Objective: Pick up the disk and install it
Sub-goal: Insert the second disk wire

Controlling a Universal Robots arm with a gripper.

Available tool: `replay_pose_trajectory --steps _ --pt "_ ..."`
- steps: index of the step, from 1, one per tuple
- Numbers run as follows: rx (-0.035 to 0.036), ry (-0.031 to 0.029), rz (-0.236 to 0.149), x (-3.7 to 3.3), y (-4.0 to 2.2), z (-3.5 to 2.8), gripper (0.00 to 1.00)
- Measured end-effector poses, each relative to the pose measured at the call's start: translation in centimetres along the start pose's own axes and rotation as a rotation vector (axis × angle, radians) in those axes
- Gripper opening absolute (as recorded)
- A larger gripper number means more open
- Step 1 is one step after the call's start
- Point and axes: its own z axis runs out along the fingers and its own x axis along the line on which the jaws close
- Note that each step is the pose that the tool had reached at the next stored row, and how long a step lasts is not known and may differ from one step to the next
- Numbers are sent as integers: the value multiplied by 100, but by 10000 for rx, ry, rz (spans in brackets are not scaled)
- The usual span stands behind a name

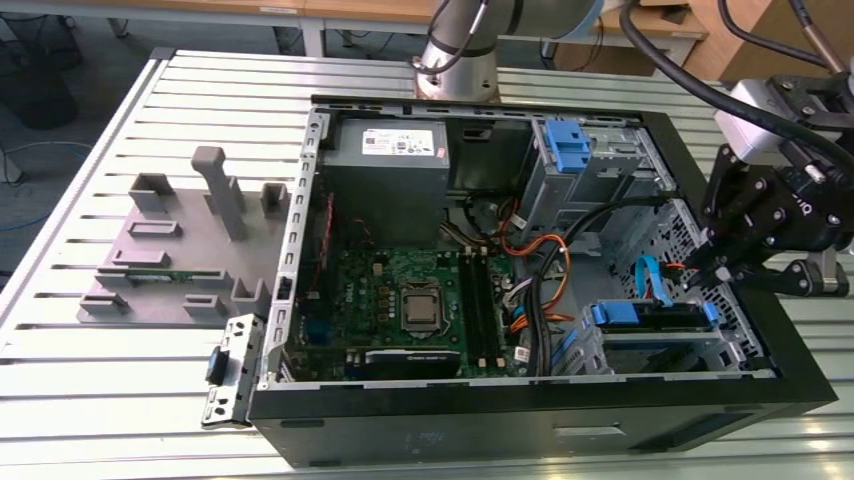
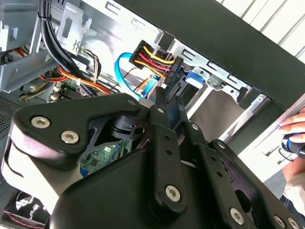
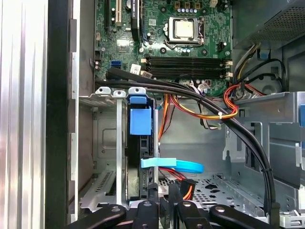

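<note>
tool (image 3: 164, 198) at the caged disk (image 3: 139, 157), fingertips hidden behind cables

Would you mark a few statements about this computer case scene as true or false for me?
1. The disk sits in the drive cage inside the case. True.
2. The gripper hangs above the processor socket. False: it is beside the drive cage, at the exterior view's right.
3. The case is closed by a side panel. False: it is open, with the motherboard exposed.
4. A person's hand shows beyond the case wall in the second wrist view. True.
</note>
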Motion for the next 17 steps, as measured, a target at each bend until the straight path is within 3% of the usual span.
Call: replay_pose_trajectory --steps 9,12,13,17 --pt "0 0 0 -1 -5 2 25" --pt "0 0 -1 -1 -5 2 37" --pt "-1 0 0 -1 -8 4 37" --pt "-14 0 0 -4 -90 35 37"
